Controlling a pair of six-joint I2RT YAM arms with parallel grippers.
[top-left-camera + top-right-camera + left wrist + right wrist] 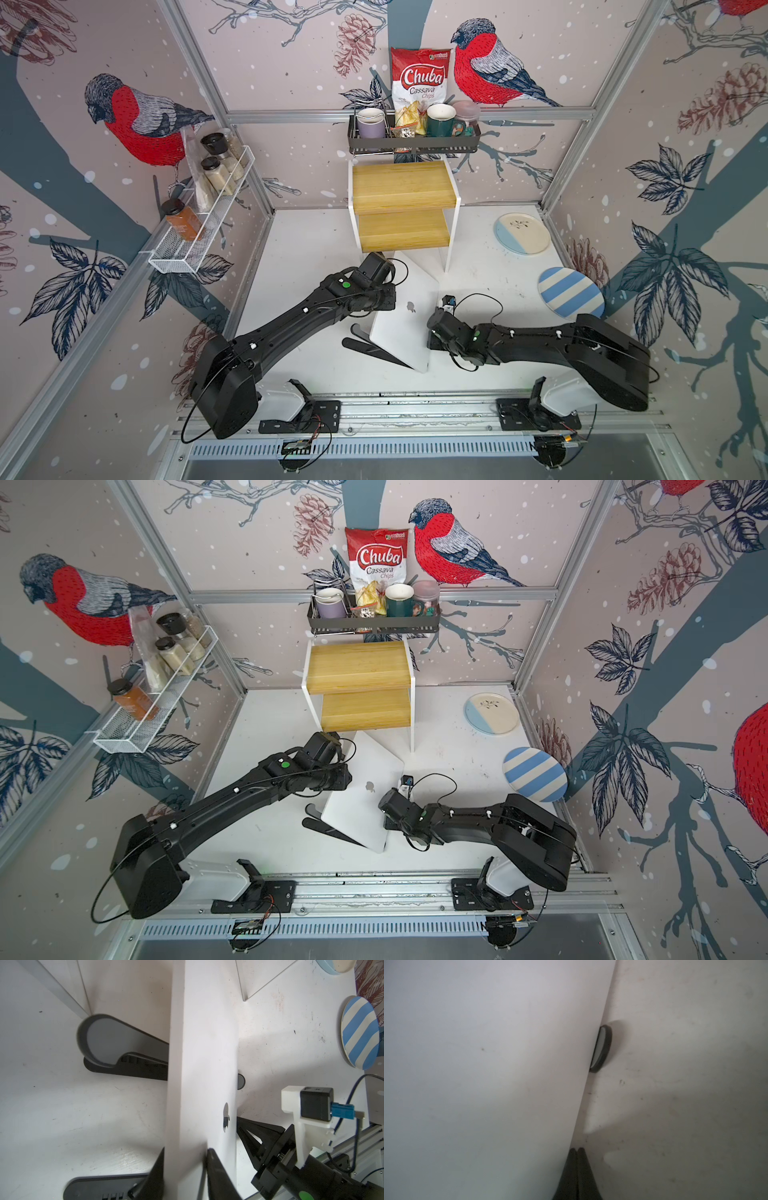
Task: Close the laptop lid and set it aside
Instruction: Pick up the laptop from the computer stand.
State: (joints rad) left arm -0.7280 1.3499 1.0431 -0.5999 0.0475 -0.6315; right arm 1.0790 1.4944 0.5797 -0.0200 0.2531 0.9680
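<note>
— At the left edge of both top views, what do you log?
— A white wire rack [199, 237] fixed to the wall, with spice jars [216, 170] standing in it. It is well apart from the work.
— Next item rightward?
— Left gripper [186, 1153], left of frame centre. The wrist view shows its fingers [216, 1169] set one on each face of the laptop [405, 320], pinching its left edge between them.
— Location of the laptop?
— Centre of the table [299, 249], just below the wooden two-tier shelf [401, 195] in frame. It lies tilted on a black stand [365, 348], whose feet stick out at its lower left. The laptop lid [357, 812] is down on the base, with the dark logo [411, 306] facing up. Its upper corner sits close by the shelf's lower tier.
— Right of centre?
— Right gripper [577, 1150]. Its fingers [584, 1169] are pressed together with nothing between them. The tips are at the laptop's right edge, near the logo. Contact cannot be confirmed.
— Far right?
— Two plates on the table, both well apart from the laptop. A cream-and-blue plate [523, 233] is at upper right. A blue-striped plate [571, 298] is below it, near the right arm.
</note>
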